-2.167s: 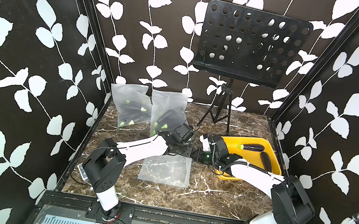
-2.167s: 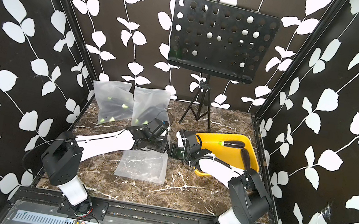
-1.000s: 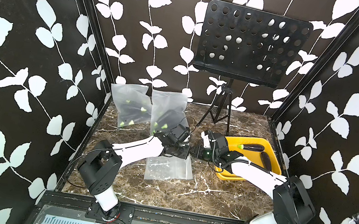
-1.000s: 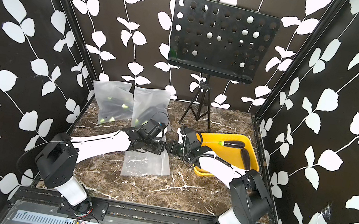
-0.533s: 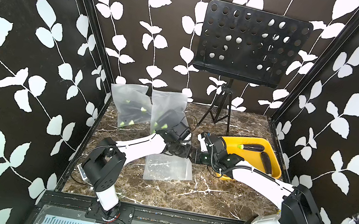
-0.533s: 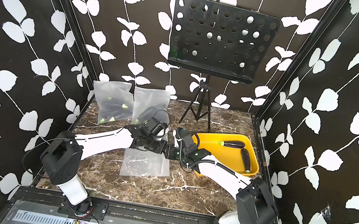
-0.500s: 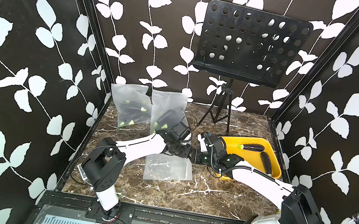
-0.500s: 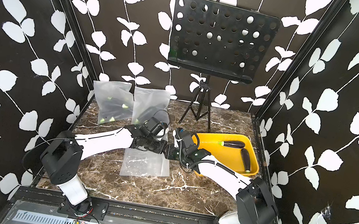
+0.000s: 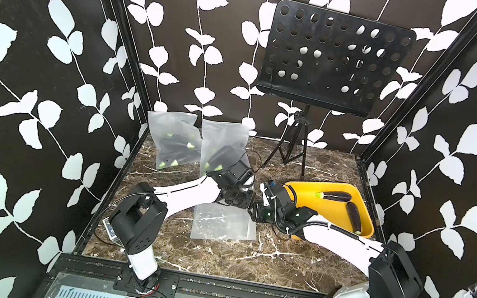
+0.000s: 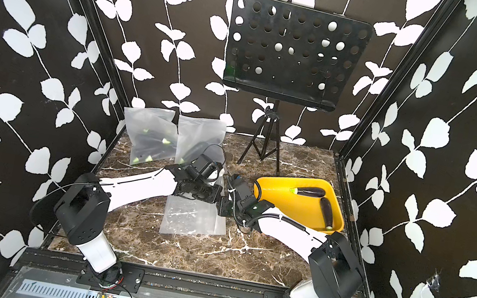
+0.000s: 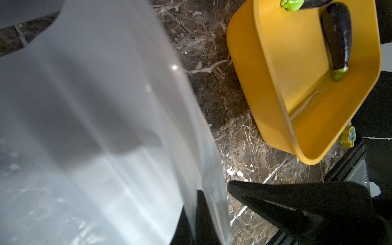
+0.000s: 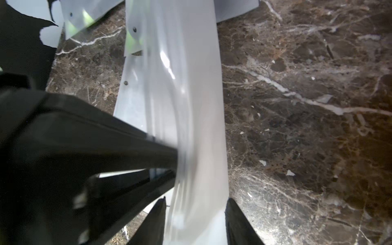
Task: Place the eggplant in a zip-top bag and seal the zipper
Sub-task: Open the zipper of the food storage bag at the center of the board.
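1. Progress check: nothing is bagged yet. The far eggplant (image 9: 336,195) and the near eggplant (image 9: 353,216) both lie loose inside the yellow tray (image 9: 326,212), and neither gripper is on them.
2. The zip-top bag (image 9: 223,224) is empty as far as I can see. It lies mostly flat on the marble table (image 9: 244,262) just beside the tray, with its tray-side edge lifted off the stone.
3. Two filled bags (image 9: 174,142) lean at the back, well apart from the tray. They hold dark shapes with green tips, so I take them as finished work.
4. The left gripper (image 9: 246,203) is clenched on the bag's raised edge, near the tray's closest corner. In the right wrist view its black fingers (image 12: 169,157) pinch the film.
5. The right gripper (image 9: 255,214) meets it nose to nose between bag and tray. Its jaws stand apart with a strip of film running between them, and I see no pinch there.
6. The left arm (image 9: 187,192) stretches low and long over the bag toward the tray, forearm almost level. The right arm (image 9: 336,243) lies low along the tray's near wall, wrist pointed at the bag.
7. My read is that we're at the opening step. What's left is to part the mouth, fetch an eggplant from the tray, slide it in and press the zipper shut.
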Robot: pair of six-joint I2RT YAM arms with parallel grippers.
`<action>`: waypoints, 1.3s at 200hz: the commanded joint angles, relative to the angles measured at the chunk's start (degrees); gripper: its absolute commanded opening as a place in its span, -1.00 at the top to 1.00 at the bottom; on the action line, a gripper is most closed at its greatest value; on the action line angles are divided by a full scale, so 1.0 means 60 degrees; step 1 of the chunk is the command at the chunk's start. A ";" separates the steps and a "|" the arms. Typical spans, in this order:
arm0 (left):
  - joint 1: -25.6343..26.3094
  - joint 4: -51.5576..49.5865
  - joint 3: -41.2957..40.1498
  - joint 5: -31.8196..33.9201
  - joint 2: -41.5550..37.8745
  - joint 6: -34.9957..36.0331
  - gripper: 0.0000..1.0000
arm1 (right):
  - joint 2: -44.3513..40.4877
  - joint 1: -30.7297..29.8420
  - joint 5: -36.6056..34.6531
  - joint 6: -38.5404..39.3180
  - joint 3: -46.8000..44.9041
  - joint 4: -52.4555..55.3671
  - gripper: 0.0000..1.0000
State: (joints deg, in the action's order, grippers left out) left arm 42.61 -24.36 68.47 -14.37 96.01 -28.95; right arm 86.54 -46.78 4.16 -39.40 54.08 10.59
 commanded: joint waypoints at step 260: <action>-0.0056 0.0119 -0.0032 -0.1037 0.0050 -0.0228 1.00 | -0.0177 0.0004 -0.0460 0.0582 0.0833 0.0634 0.10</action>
State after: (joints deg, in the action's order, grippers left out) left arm 42.22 -25.41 68.42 -19.09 97.21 -30.00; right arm 88.40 -46.19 -3.79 -36.38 59.40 13.61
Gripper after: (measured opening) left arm 0.047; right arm 0.448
